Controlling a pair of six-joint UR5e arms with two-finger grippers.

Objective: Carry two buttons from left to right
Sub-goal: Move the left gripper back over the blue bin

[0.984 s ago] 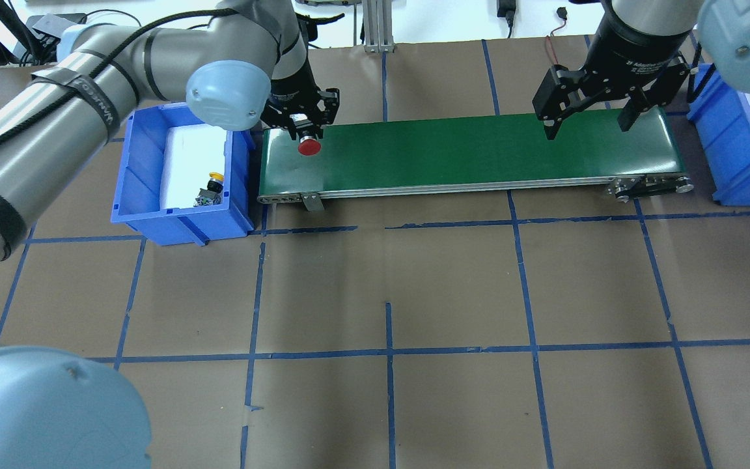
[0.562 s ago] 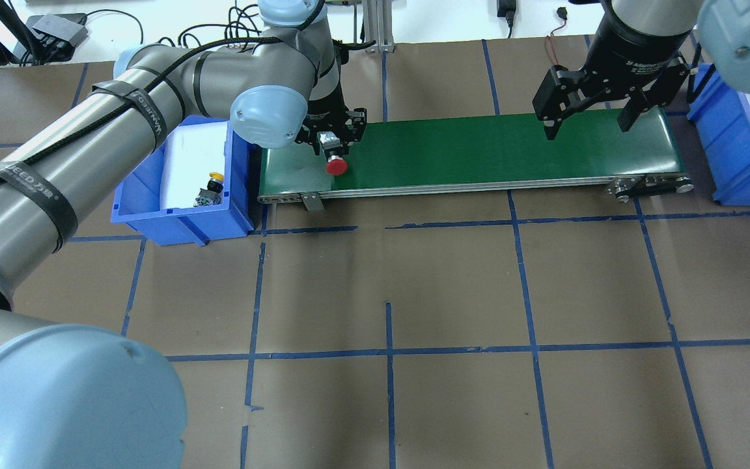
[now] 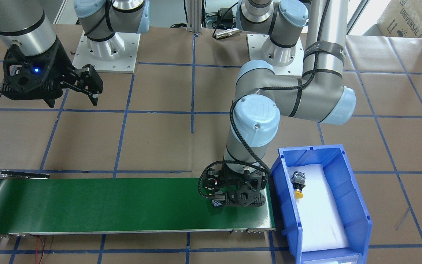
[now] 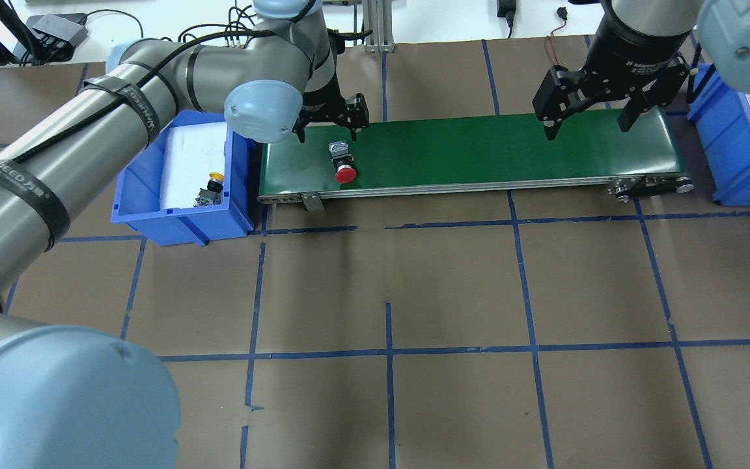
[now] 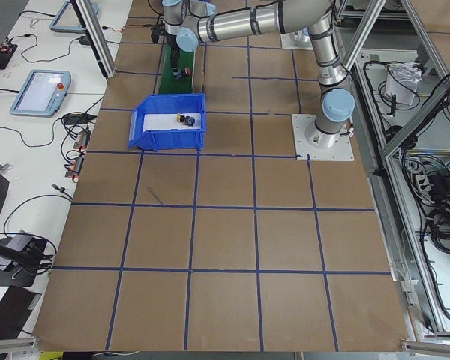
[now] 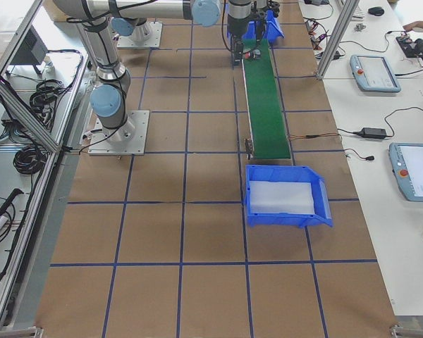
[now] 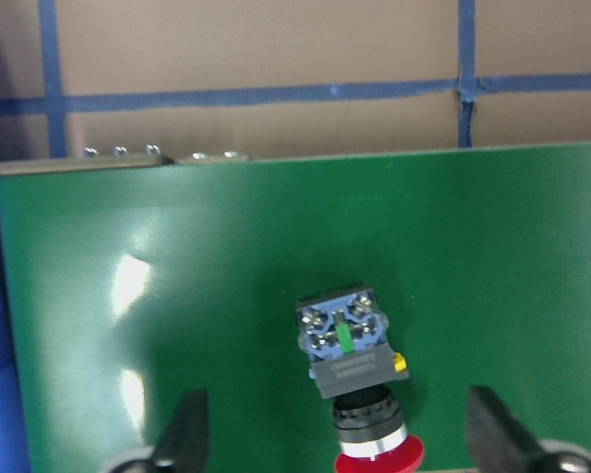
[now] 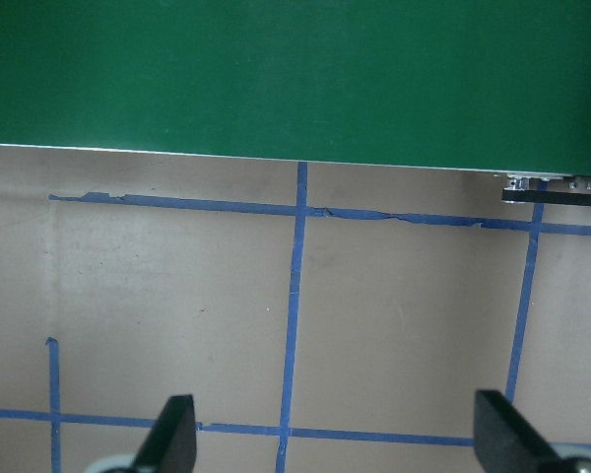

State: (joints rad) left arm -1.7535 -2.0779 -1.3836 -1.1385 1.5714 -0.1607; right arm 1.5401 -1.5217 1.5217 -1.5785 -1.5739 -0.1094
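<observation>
belt (image 4: 479,150): one red button (image 4: 344,164); bin (image 4: 180,223): one yellow button (image 4: 211,187)

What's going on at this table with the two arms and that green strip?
The left robot arm is moving buttons from one blue bin to the green belt. The red button lies on its side on the green belt. The left end effector is open above it, not touching. The yellow button lies in the left bin. The right end effector hangs open over the table beside the belt, near the right bin.
</observation>
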